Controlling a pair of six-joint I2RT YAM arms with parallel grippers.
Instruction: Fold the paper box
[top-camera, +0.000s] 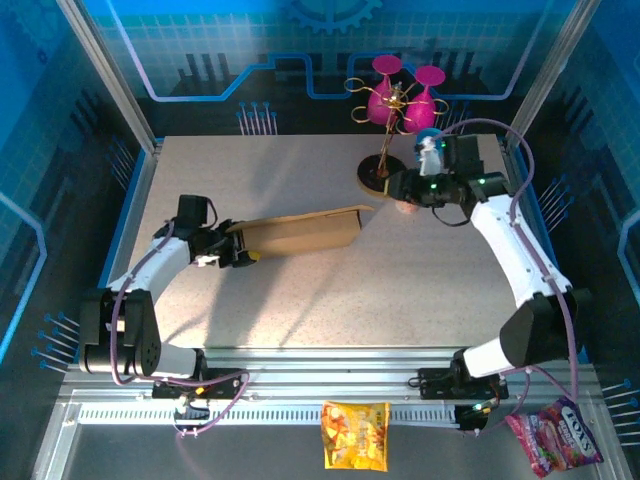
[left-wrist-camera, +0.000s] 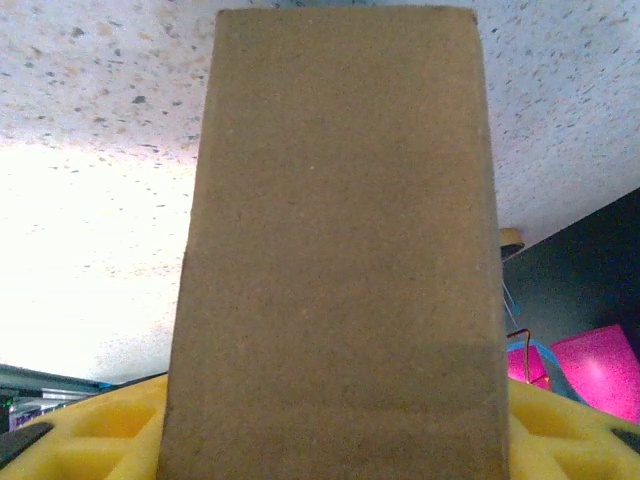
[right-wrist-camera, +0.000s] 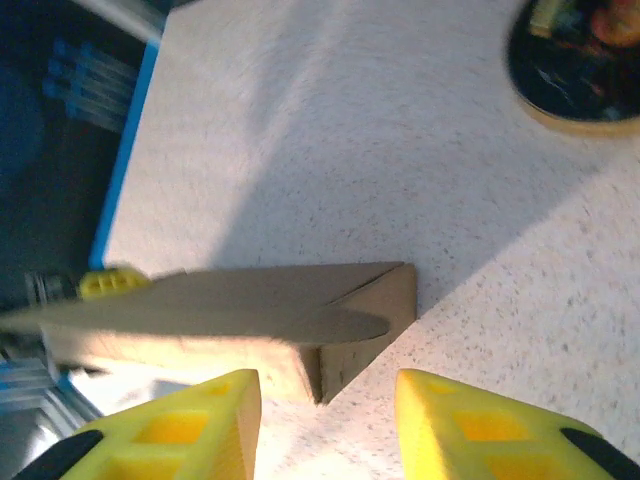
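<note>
The paper box (top-camera: 300, 232), plain brown cardboard, lies left of the table's middle with its long side running left to right. My left gripper (top-camera: 240, 250) is shut on its left end. In the left wrist view the cardboard (left-wrist-camera: 335, 250) runs up the middle between my yellow fingers (left-wrist-camera: 90, 430). The right wrist view shows the box's right end (right-wrist-camera: 370, 310), a wedge with the top panel slanting above it. My right gripper (top-camera: 402, 190) hovers beyond that end, apart from the box. Its jaws (right-wrist-camera: 328, 400) stand open with bare table between them.
A round wooden stand (top-camera: 383, 172) with a wire rack and two pink goblets (top-camera: 405, 90) stands at the back right, close to my right gripper; its base (right-wrist-camera: 575, 70) is in the right wrist view. Snack packets (top-camera: 355, 435) (top-camera: 555, 435) lie on the frame in front.
</note>
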